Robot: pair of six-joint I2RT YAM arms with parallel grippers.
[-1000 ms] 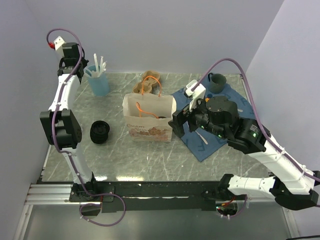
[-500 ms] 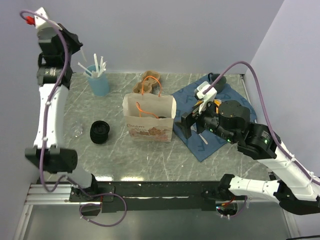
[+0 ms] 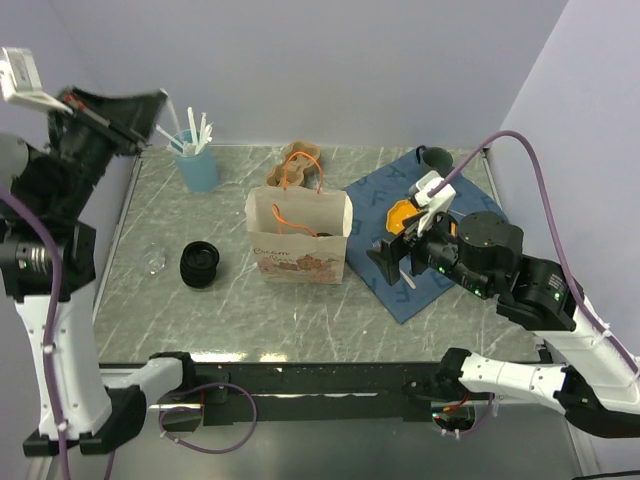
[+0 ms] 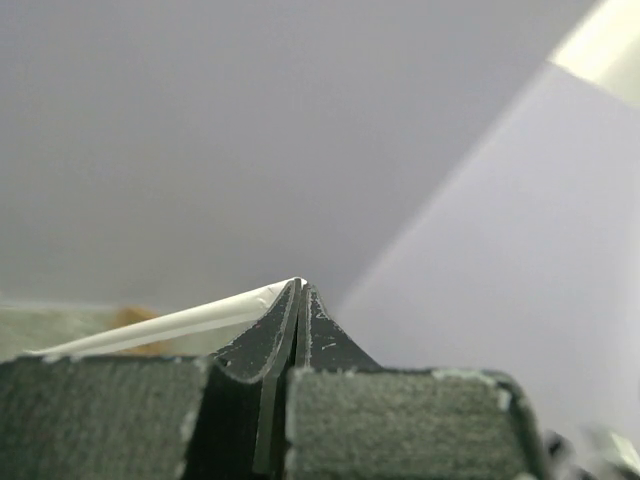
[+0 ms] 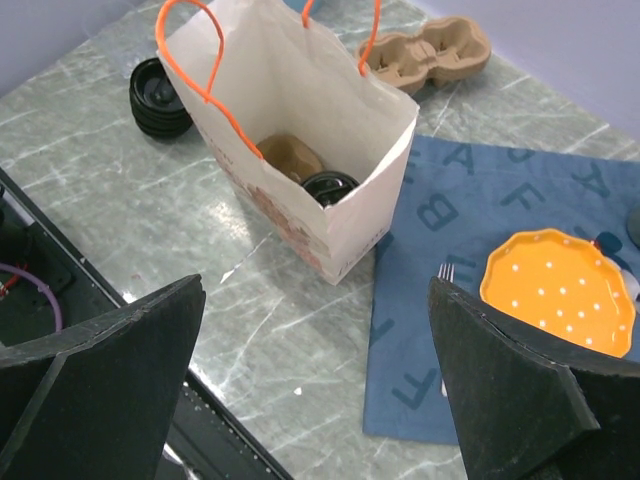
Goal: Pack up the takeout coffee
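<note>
Lavender walls (image 3: 350, 60); grey marble tabletop (image 3: 300, 310).

Paper bag (image 3: 298, 238): one, frame centre. Stack of black lids on table, left of centre, plus black item (image 5: 330, 188) inside bag: one each. Brown item (image 5: 290, 155) in bag: one. Cardboard carrier (image 3: 300, 157): one. Light-blue cup (image 3: 197, 168): one; white sticks (image 3: 203, 128): several, number unclear. Teal mug (image 3: 433, 165): one. Orange plate (image 5: 558, 300): one. Blue cloth (image 5: 470, 215): one.

An orange dotted plate (image 5: 558, 300) lies on the blue lettered cloth (image 5: 452, 222).
</note>
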